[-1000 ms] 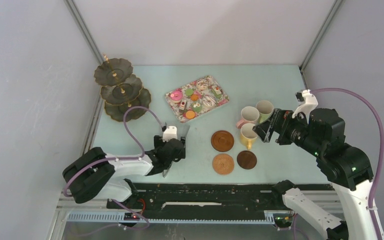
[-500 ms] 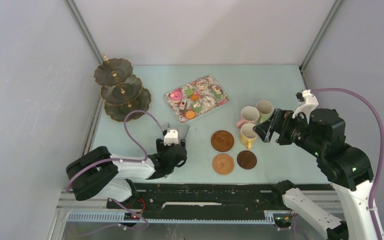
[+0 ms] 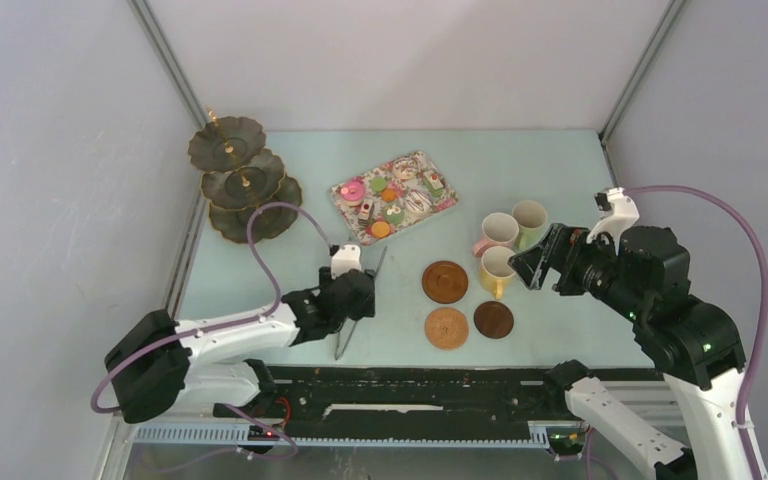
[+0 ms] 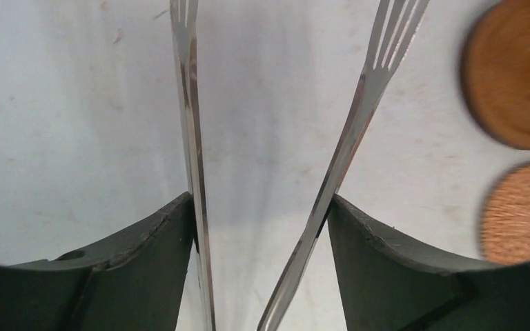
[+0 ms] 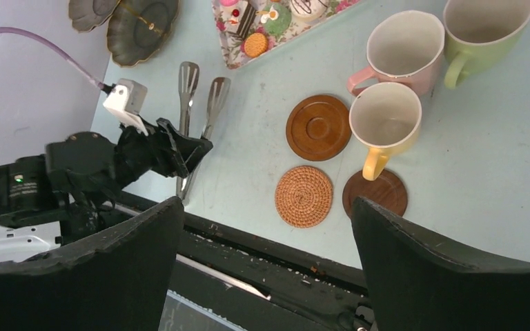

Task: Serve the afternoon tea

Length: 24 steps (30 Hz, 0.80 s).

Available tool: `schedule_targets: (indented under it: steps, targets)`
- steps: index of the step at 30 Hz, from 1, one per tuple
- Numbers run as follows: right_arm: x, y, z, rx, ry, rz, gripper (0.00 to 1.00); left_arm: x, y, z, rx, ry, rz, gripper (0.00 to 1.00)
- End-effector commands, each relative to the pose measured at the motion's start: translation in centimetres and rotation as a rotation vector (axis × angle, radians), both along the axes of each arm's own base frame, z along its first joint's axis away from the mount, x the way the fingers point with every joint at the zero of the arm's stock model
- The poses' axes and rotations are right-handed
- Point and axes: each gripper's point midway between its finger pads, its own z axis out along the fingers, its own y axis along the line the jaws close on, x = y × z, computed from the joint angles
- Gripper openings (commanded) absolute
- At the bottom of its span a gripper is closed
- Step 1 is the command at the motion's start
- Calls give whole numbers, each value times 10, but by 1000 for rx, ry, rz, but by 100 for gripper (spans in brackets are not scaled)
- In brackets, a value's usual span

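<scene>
Pale green table (image 3: 560,170), grey walls on three sides. From the top view I see the stand (image 3: 245,185) upright in the far-left corner, its three scalloped tiers bare. The tray (image 3: 445,200) lies near the middle of the far half, its long axis running diagonally from near-left to far-right, with the cakes (image 3: 380,200) on it.

Right of centre the three mugs stand close together, mouths up, none on a coaster. The pink mug (image 3: 497,232) has its handle pointing left. The green mug (image 3: 530,218) is just beyond and to the right of it, handle turned towards the near-left. The yellow mug (image 3: 498,268) is nearest me, its handle pointing at the near edge, and in my right wrist view it overlaps the rim of the dark coaster (image 3: 493,319). The woven coaster (image 3: 447,327) lies just left of that one, and the reddish coaster (image 3: 445,281) is beyond the woven one, left of the yellow mug.

My left gripper (image 4: 261,200) sits low over the near-left part of the table, about halfway open, with the tongs (image 4: 350,131) between its fingers (image 4: 152,248). Each finger lies against one arm of the tongs. The tongs' long axis runs from the near edge away from me, and their slotted ends point towards the tray and spread apart. I cannot tell whether they are off the table.

My right gripper (image 5: 268,203) hangs above the table just right of the mugs, spread wide, with nothing between its fingers.
</scene>
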Motion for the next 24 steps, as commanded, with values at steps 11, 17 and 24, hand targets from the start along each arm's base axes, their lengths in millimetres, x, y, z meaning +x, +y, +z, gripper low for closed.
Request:
schedule_targets:
  steps: [11, 17, 24]
  targets:
    - [7, -7, 13, 35, -103, -56, 95, 32, -36, 17, -30, 154, -120, 73]
    - [5, -5, 8, 28, -81, -43, 94, 50, -51, 2, 16, 132, -120, 75]
    - [5, 0, 0, 20, -38, -19, 94, 58, -55, -8, 48, 85, -95, 97]
